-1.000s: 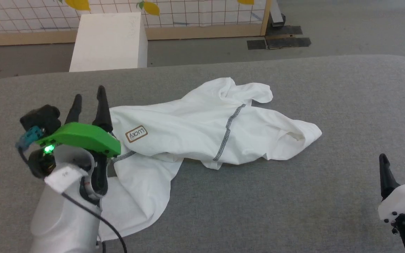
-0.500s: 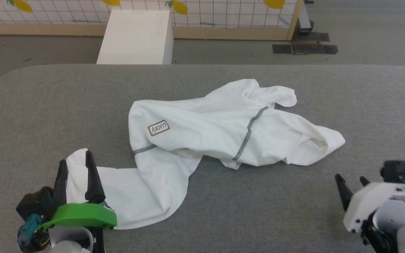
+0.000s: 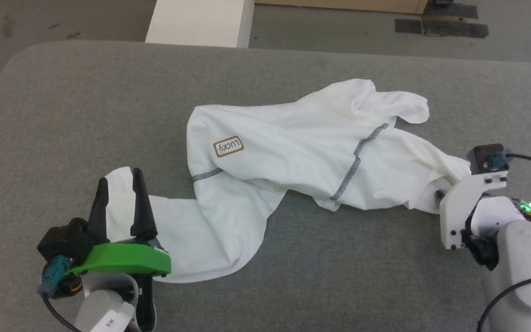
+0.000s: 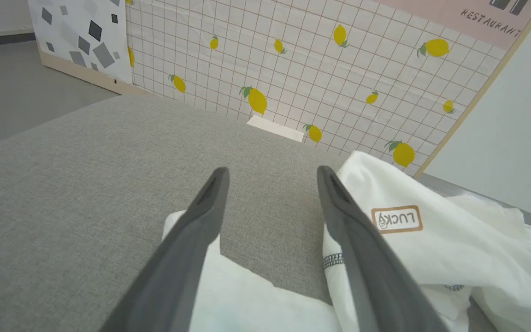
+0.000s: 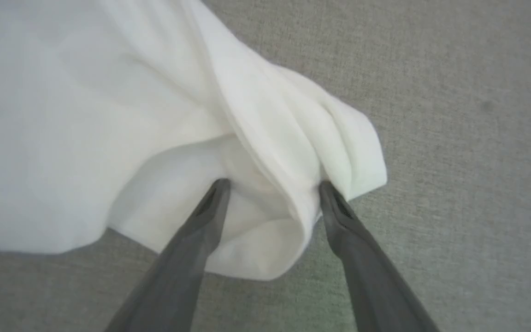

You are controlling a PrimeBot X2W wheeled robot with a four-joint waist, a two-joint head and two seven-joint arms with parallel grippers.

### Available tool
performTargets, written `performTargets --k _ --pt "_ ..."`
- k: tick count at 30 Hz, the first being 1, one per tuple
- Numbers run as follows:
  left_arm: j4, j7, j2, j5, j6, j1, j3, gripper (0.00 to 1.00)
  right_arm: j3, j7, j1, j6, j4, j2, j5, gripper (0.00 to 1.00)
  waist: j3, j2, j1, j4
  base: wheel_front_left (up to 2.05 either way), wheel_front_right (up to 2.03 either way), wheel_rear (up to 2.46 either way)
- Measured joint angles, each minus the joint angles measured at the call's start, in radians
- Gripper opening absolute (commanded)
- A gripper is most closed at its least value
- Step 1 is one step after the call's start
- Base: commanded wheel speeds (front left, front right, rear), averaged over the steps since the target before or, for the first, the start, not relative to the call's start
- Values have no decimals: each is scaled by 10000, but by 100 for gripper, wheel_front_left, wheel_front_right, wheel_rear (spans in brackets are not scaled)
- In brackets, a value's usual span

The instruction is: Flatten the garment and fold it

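Garment [image 3: 293, 157] lies crumpled on the desk [image 3: 85, 92]. Left tool [image 3: 119, 176], spread, is poised over the flap near-left of the LUCKY patch [image 3: 228, 146]. Right tool [image 5: 273, 183], spread, brackets the bunched end far right of the patch, apparently ready to pinch it and stretch the cloth flat.

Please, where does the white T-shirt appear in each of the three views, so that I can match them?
Head view: the T-shirt lies across the middle, from the left hand towards the right edge.
Left wrist view: the T-shirt fills the lower right, with the LUCKY patch beside one finger.
Right wrist view: the T-shirt covers the upper left and centre, with a bunched end inside the open right hand.
Shared landmark: the grey padded surface beneath it.
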Motion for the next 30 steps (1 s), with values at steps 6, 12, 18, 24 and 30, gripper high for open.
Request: performTargets --k 6,12,18,24,30 --pt "186 0 -54 0 -109 18 46 100 -82 182 -267 6 -174 -1156 552 0 270 1 1 225 0 0 0" --pt "301 -2 -88 0 -211 15 -17 100 -1089 709 -293 6 -940 -3549 587 0 256 1 0 298 0 0 0" --pt "433 -2 -104 4 -343 -145 -157 100 -2410 640 -1031 4 -1127 -4111 -151 0 318 1 1 332 0 0 0" --pt "709 -6 -119 2 -393 -210 -274 100 -3285 570 -1022 4 -880 -2886 -520 100 51 1 1 368 0 0 0" --pt "997 -8 -104 81 -470 38 -382 100 -3517 -1789 -433 4 -2161 -1524 130 100 -482 0 1 305 0 0 0"
